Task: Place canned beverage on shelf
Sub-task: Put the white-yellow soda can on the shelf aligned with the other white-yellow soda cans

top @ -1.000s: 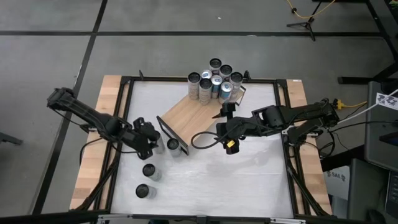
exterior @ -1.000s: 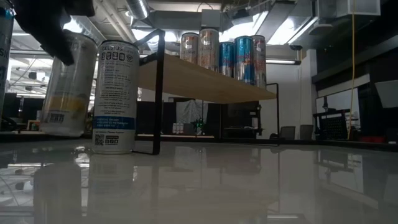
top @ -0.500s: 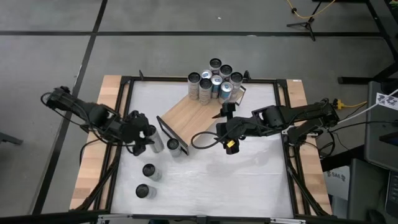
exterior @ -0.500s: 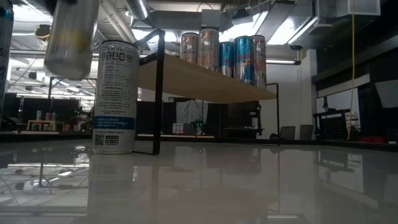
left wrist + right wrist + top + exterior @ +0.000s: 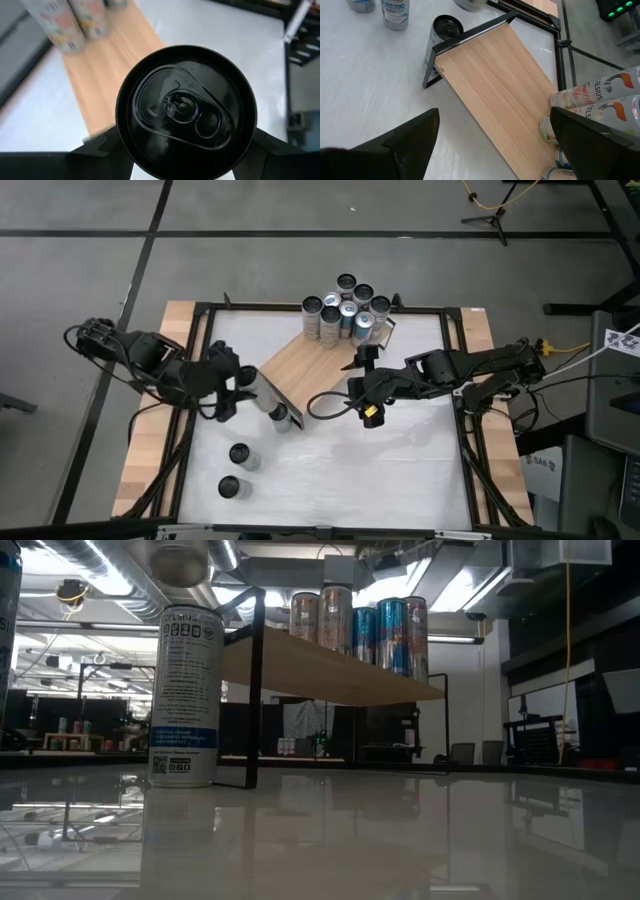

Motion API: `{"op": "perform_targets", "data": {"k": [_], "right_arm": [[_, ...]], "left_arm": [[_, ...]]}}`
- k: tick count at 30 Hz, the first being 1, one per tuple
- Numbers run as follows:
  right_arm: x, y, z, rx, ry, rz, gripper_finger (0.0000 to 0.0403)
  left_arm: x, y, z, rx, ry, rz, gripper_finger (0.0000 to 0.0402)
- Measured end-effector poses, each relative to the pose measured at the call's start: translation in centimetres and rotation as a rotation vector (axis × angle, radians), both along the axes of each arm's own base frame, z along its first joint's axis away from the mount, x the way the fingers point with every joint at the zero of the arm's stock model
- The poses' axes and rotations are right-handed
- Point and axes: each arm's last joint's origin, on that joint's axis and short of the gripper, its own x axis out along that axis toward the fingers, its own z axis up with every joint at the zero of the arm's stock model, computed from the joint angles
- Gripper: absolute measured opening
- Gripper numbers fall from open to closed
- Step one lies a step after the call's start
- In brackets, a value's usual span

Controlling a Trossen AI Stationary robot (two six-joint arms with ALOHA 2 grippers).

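Note:
The shelf (image 5: 320, 355) is a light-brown board on black frame ends (image 5: 254, 690), lying slantwise on the white table (image 5: 400, 470). Several cans (image 5: 342, 310) stand on its far end (image 5: 360, 625). My left gripper (image 5: 243, 385) is shut on a black-topped can (image 5: 186, 112), lifted beside the shelf's near end; the can also shows at the top of the low view (image 5: 178, 560). A white can (image 5: 185, 695) stands on the table by that end (image 5: 280, 417). My right gripper (image 5: 490, 150) is open and empty, above the table right of the shelf (image 5: 366, 402). My left gripper pinches the can between its two fingers (image 5: 95, 150), one on each side of its wall just below the top rim (image 5: 125, 142). The can's top faces the wrist, so the fingers lie along it. The can is lifted clear and aslant, its bottom end toward the shelf.
Two more cans (image 5: 240, 455) (image 5: 228, 487) stand on the table near the left front. A black cable loop (image 5: 325, 405) lies by my right gripper. A black frame (image 5: 460, 380) runs around the table.
My left gripper has lifted the can from the table beside the shelf's near end and carried it up and toward the far edge. It has tilted the leaning can a little more, bottom end toward the shelf. My right arm has kept still.

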Motion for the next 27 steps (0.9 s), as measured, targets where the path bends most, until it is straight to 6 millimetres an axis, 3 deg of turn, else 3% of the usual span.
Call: {"op": "perform_targets", "data": {"k": [14,27], "right_arm": [[0.2,0.1,0.2,0.01,-0.035,0.0,0.0376],[0.3,0.1,0.3,0.049,-0.054,-0.034,0.0376]], "left_arm": [[7.8,2.2,1.2,0.136,-0.062,0.331,0.0233],[12.9,5.2,-2.4,-0.002,0.128,0.332,0.0233]]}}
